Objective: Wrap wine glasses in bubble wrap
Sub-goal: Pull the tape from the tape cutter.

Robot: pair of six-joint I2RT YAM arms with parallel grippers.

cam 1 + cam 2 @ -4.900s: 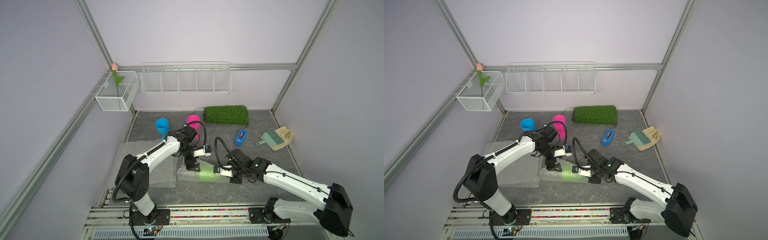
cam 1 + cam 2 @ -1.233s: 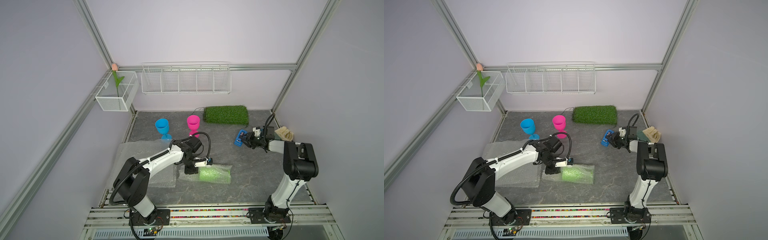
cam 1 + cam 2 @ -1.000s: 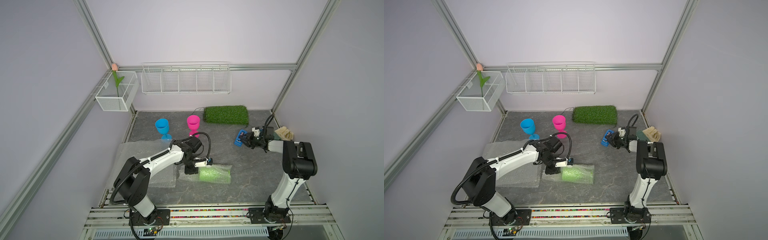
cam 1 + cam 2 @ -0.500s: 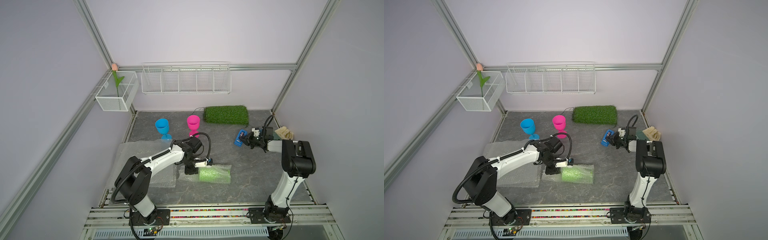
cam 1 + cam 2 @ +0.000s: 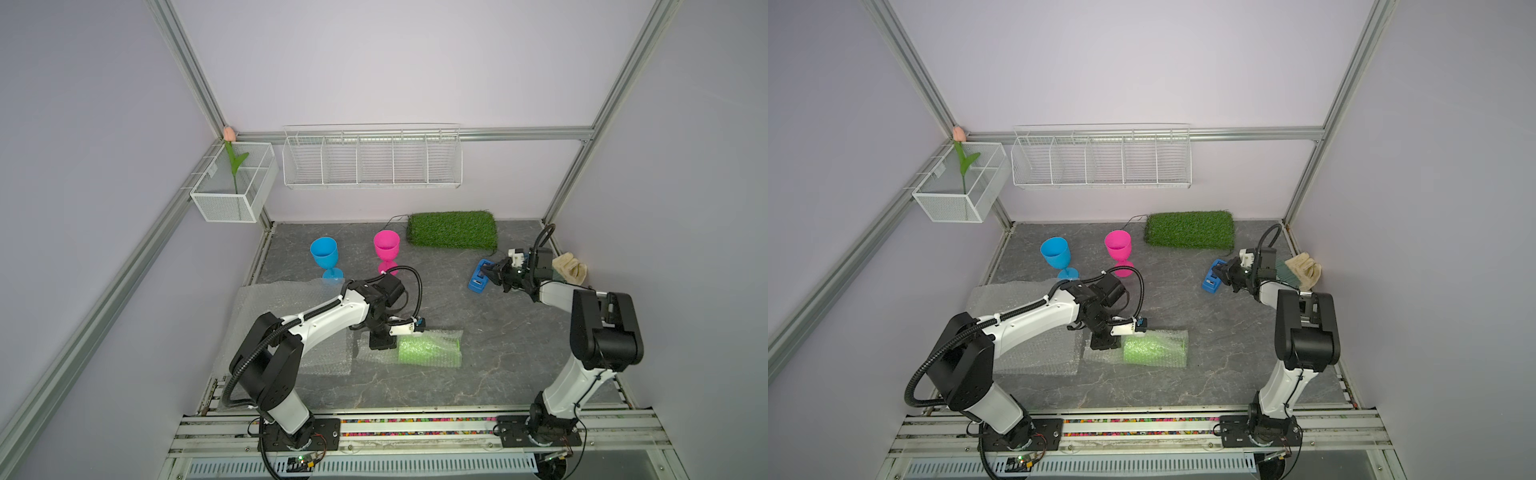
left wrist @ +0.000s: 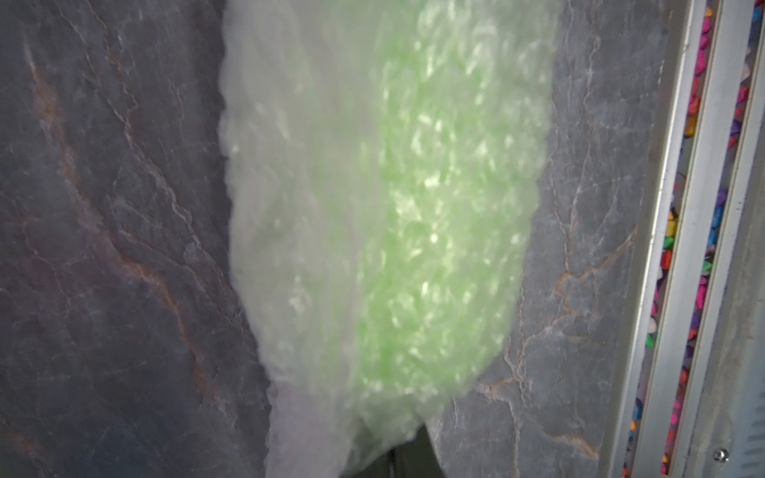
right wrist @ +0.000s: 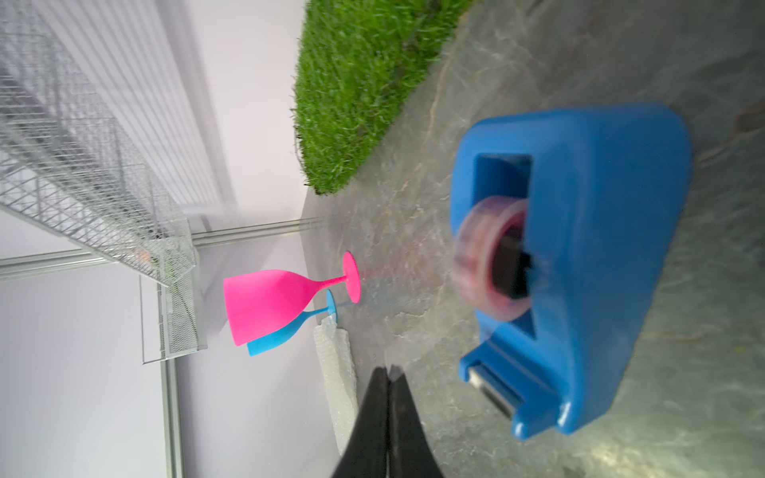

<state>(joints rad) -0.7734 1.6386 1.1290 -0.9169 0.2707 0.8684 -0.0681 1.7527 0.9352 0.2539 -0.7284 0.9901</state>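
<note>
Risk: bubble wrap (image 5: 440, 334) springs off the lime green goblet (image 5: 428, 352), lying rolled just ahead of the left gripper (image 5: 380, 343), if its pinch on the wrap end slackens untaped. The right gripper (image 7: 389, 372): tips pressed together beside the tape dispenser (image 7: 579, 256); tape held, cannot tell. The pink goblet (image 5: 386, 245) and blue goblet (image 5: 323, 253) stand well behind the left gripper, obstructing nothing.

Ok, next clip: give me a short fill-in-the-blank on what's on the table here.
The wrapped plastic goblet, lying in clear bubble wrap, is lime ___.
The blue plastic goblet and hot pink plastic goblet both stand ___.
The right gripper, beside the blue plastic tape dispenser, has its fingers ___.
Missing: green; upright; shut.
</note>
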